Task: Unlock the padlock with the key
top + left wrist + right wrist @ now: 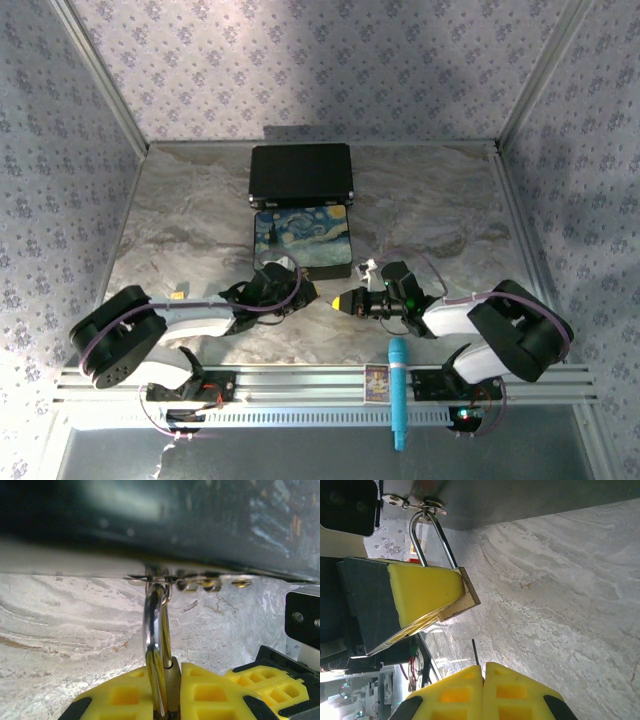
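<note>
Tho tiny: 1 padlock (466, 594), 1 key (474, 653).

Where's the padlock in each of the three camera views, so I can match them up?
Top external: too small to make out, at the left gripper tip by the painted box.
Left wrist: padlock bottom centre, between the yellow fingers.
Right wrist: upper left, shackle up.
Shared landmark: the painted box.

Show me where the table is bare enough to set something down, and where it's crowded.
Bare table lies left of the black case and painted box, up to the wall; another open stretch lies right of them. Crowded: just in front of the painted box, where the left gripper holds the padlock and the right gripper holds the key.
</note>
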You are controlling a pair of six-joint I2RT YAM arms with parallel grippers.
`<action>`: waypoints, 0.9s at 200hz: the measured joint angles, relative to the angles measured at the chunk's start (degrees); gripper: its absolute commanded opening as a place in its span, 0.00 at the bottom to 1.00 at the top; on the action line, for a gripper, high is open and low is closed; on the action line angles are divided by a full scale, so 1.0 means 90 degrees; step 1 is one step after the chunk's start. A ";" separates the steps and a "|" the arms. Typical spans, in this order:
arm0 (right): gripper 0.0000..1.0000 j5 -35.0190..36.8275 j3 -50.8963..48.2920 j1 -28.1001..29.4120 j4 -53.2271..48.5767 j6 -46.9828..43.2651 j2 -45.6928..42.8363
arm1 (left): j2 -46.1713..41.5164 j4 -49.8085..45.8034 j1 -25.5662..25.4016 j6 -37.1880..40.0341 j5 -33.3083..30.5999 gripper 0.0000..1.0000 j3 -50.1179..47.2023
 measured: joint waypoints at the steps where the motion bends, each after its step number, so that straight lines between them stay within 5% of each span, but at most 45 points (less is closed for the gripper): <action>1: 0.00 -0.0002 0.0000 0.0000 0.0002 0.0000 0.0000 | 0.0000 0.0000 0.0000 -0.0002 0.0000 0.00 0.0000; 180: 0.00 -0.0216 0.0027 0.0022 0.0974 0.0425 0.0238 | -0.0304 -0.0328 0.0000 -0.0274 0.0070 0.00 0.0005</action>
